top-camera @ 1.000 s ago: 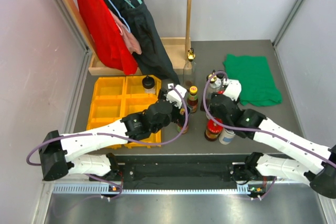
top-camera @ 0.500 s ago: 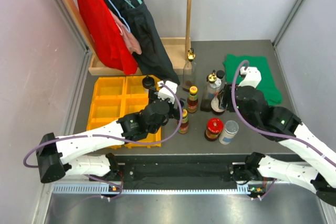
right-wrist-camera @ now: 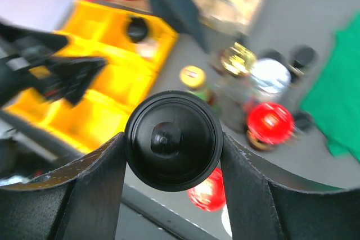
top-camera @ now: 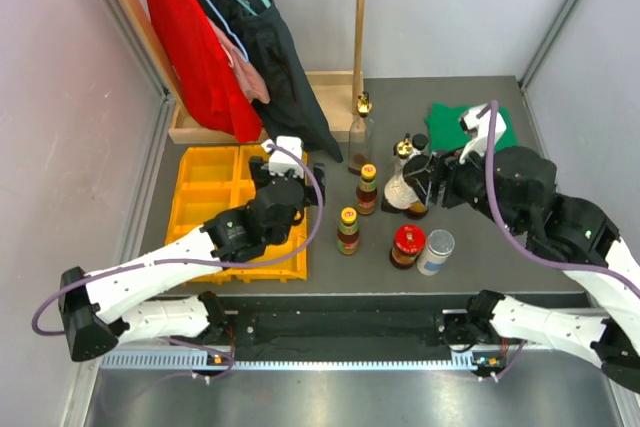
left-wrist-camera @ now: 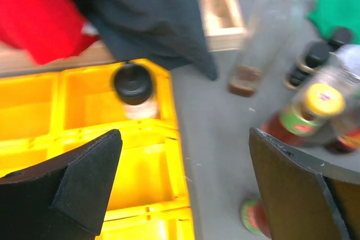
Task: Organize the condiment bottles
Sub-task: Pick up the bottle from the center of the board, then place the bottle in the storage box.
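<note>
Holds the left arm (top-camera: 170,267) stretched from the table's near left corner toward its middle, with the left gripper (left-wrist-camera: 184,139) spread wide and gripping nothing. Keeps the right arm (top-camera: 560,227) bent inward from the right edge, with the right gripper (right-wrist-camera: 172,139) clamped around a black-capped bottle (right-wrist-camera: 169,113).

No legible text, brand or number anywhere. Green-and-red label on the yellow-capped sauce bottle (left-wrist-camera: 308,111), just past the right-hand finger of the left gripper (left-wrist-camera: 183,161): blurred, unreadable. Pale print on the red-lidded jar (right-wrist-camera: 271,122), beyond the right gripper (right-wrist-camera: 171,139): illegible.
</note>
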`<state>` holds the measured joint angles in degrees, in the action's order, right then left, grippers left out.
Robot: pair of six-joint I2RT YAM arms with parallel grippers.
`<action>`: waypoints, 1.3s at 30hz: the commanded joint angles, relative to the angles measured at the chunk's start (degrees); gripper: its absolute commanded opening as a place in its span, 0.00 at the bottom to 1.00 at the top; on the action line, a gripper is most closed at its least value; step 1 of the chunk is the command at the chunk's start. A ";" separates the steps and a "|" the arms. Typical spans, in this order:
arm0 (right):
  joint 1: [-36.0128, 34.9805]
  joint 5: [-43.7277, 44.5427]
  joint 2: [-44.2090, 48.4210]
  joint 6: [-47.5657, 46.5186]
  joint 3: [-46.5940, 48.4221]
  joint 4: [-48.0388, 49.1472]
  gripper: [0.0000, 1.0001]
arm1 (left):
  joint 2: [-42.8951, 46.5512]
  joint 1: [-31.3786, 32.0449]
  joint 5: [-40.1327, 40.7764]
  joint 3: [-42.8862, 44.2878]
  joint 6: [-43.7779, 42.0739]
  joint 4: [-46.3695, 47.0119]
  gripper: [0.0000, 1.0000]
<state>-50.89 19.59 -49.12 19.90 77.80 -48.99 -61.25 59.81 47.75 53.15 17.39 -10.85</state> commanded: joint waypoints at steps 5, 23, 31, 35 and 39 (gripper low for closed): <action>-0.70 -15.37 -9.84 -4.96 9.91 13.48 0.00 | 1.14 -14.69 -2.13 4.69 13.18 -15.06 0.99; -3.51 -23.81 -49.20 -13.48 33.81 24.47 0.00 | 4.64 -38.54 -5.20 4.51 28.66 -31.51 0.99; -3.86 -26.54 -58.45 -16.47 37.69 32.63 0.00 | 9.39 -39.86 -5.12 1.17 31.48 -33.36 0.99; -4.04 -26.98 -63.10 -17.70 40.05 35.72 0.00 | 11.06 -39.86 -5.30 0.03 31.57 -33.36 0.99; -4.04 -26.01 -68.73 -18.76 45.23 36.95 0.00 | 11.42 -39.95 -5.47 -0.23 31.74 -33.71 0.99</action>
<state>-53.93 -6.04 -114.96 3.40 115.55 -21.30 -50.81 20.29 42.63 53.34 48.27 -44.23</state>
